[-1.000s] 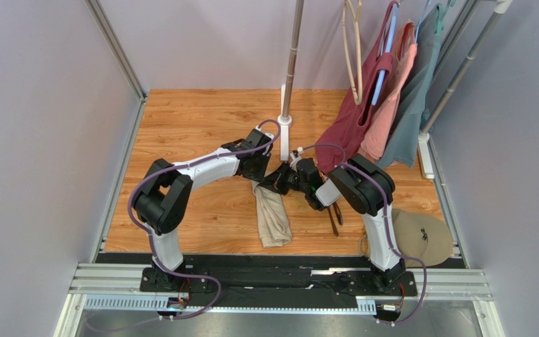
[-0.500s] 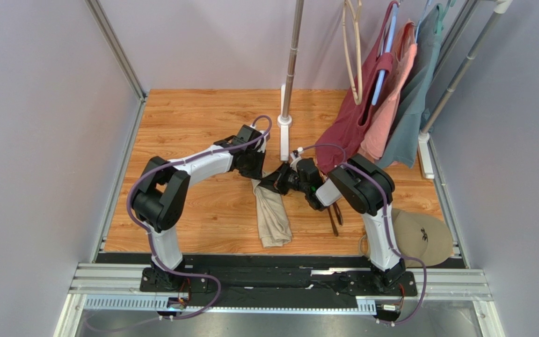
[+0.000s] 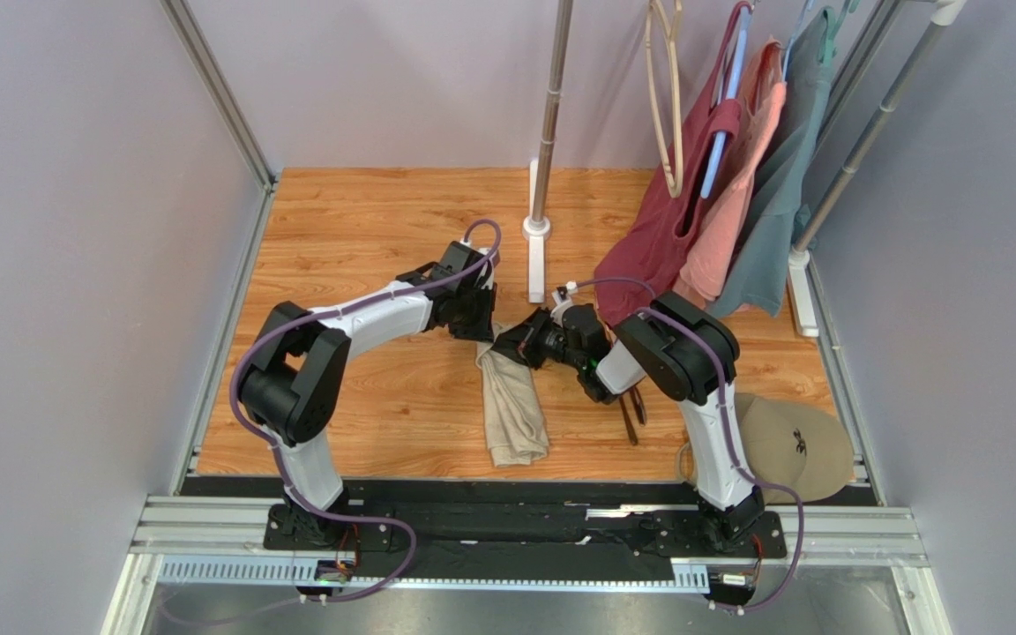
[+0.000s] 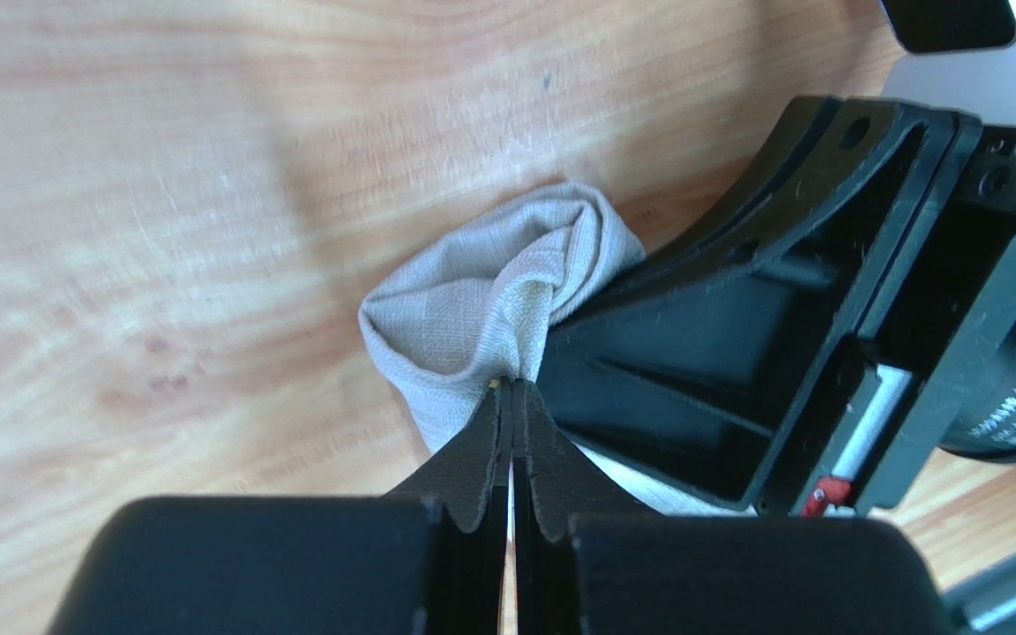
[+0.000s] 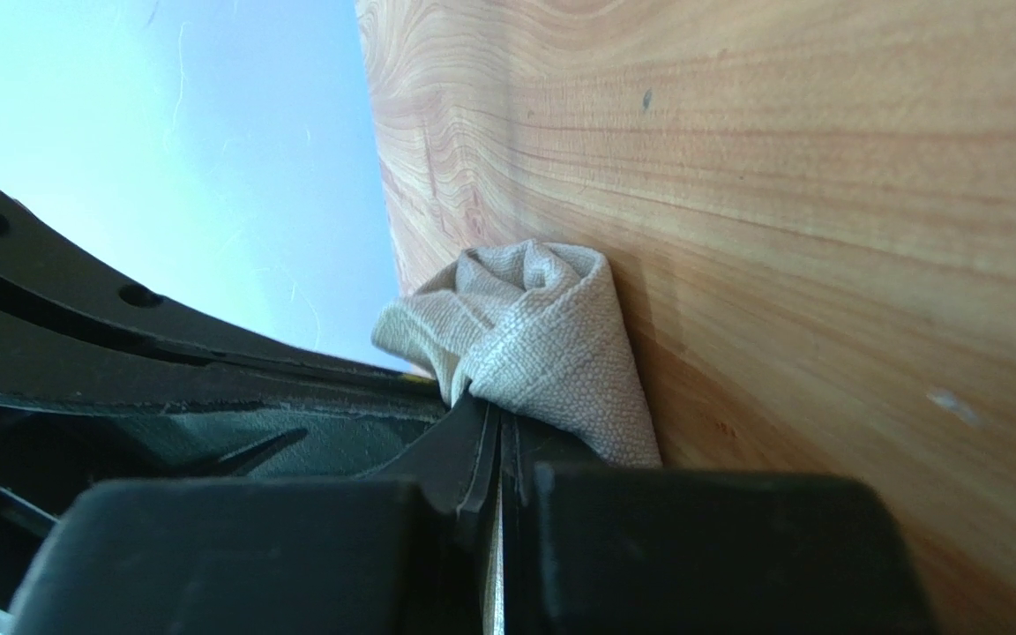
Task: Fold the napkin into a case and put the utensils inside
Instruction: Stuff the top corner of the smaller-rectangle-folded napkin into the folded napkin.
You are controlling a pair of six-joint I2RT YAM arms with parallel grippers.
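With the left hand (image 4: 511,397) and right hand (image 5: 502,426) both clamped on the far end of the napkin (image 3: 513,404), nearly touching, an uneven pull may undo its fold or knock them together.

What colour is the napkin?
Plain beige-tan napkin, with a visible weave; clearest in the right wrist view.

The utensils (image 3: 631,413) lie mostly covered by the right arm (image 3: 666,347); only slim dark ends show, count and type indeterminable. The napkin (image 3: 513,413) has its far end hidden under the left gripper (image 3: 483,336) and right gripper (image 3: 506,349); both wrist views cut off its length.
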